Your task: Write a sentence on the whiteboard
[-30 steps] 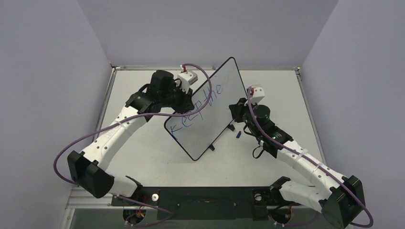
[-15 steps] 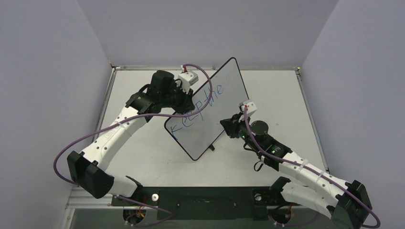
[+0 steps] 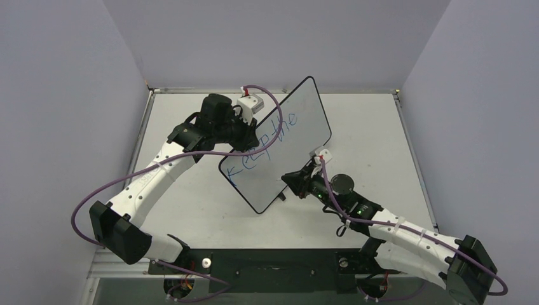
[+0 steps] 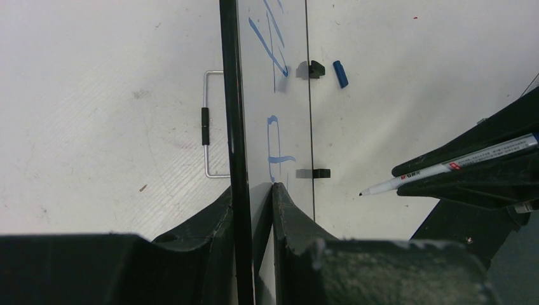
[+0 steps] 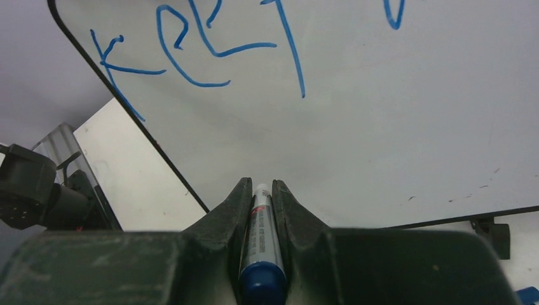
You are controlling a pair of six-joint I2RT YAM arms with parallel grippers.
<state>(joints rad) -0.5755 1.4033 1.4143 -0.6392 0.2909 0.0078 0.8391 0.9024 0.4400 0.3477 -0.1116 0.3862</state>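
The whiteboard [image 3: 299,121] stands tilted up on the table, and my left gripper [image 3: 252,136] is shut on its left rim. In the left wrist view the fingers [image 4: 219,210] clamp the black edge of the whiteboard [image 4: 289,127]. The sentence [image 3: 262,145] reads "Keep the" in blue, slanting up the board. My right gripper [image 3: 288,178] is shut on a white marker pen [image 5: 259,229] with a blue end. It hovers by the board's lower right edge. In the left wrist view the marker pen [image 4: 438,170] has its tip just off the surface. The whiteboard [image 5: 381,127] fills the right wrist view, with the sentence [image 5: 191,57] above.
A blue pen cap [image 4: 341,73] lies on the table beside the board's black feet [image 4: 316,68]. A wire stand [image 4: 213,124] sticks out behind the board. Grey walls close in the table on three sides.
My right arm has swung left and toward the near side along the board's lower edge, carrying the marker pen. The left arm and the whiteboard have stayed still.
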